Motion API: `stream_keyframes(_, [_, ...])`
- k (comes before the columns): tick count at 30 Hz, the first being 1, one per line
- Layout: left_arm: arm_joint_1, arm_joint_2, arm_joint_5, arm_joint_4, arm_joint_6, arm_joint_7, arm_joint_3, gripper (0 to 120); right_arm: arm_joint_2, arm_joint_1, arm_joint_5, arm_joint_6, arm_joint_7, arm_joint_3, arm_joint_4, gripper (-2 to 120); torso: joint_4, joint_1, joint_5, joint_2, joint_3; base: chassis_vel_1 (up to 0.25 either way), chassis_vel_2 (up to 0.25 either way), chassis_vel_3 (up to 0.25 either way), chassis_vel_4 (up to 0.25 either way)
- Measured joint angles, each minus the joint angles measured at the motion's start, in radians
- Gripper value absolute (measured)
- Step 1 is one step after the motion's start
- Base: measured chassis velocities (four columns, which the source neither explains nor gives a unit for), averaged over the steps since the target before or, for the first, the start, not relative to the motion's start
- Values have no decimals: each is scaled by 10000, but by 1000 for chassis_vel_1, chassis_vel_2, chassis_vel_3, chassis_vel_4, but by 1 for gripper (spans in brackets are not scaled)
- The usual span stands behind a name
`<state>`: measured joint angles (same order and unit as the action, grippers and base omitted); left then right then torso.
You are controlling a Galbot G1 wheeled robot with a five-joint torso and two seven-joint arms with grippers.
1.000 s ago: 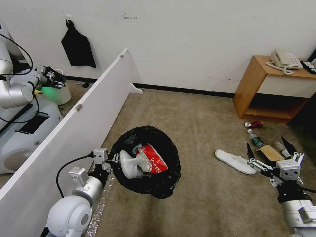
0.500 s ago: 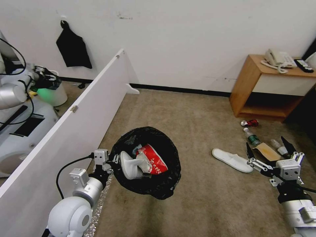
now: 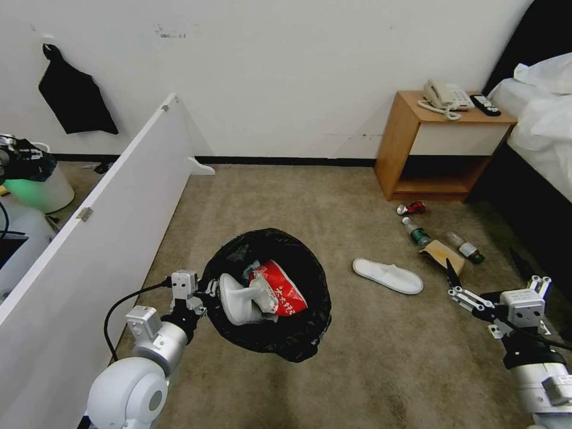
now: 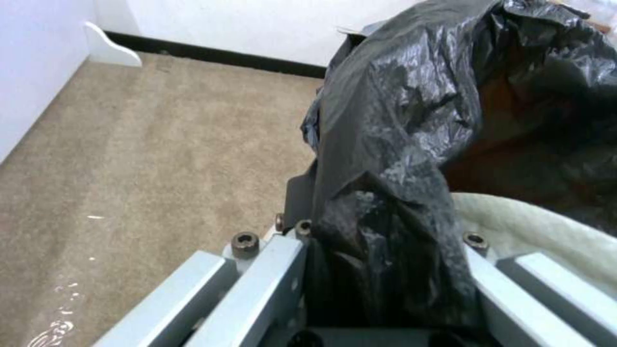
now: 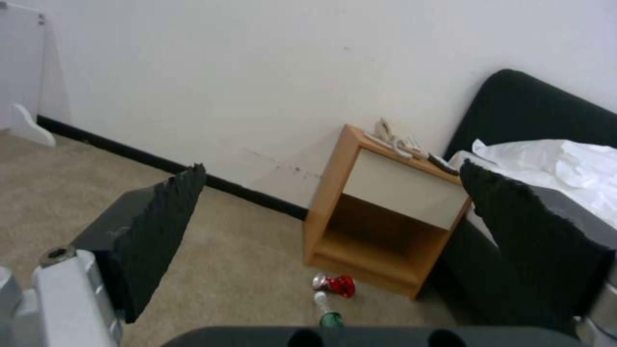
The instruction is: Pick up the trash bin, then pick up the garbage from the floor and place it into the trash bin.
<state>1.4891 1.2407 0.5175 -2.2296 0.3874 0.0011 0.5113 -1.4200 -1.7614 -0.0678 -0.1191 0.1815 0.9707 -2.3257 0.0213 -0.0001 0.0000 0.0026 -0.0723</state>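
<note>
Though printed, red carton (image 3: 279,290) lettering unreadable

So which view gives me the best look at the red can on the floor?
The head view: the red can lies crushed on the carpet before the nightstand, clear of the other litter. The right wrist view shows it too, between the open right end effector's fingers. The left wrist view faces the trash bin.

Left pincer (image 4: 379,270) is clamping trash bin (image 4: 411,125) liner at rim, black bag bunching btwn metal fingers (image 4: 257,284); white slipper (image 4: 533,231) is lying inside, carpet (image 4: 148,154) below.
</note>
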Motion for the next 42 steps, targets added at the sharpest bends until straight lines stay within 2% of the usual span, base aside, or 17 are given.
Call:
stream_keyframes(6, [6,-5,13,0,-36,0,0,4,-88,-32,36,-6,2,-51,0,100,7,0,0,0,0,0,0,0,0])
stream_keyframes(42, [102,-246,145,78,-188,-52,-11,4,-298,-72,45,507,100,-97,-33,100,7,0,-1,0,0,0,0,0,0])
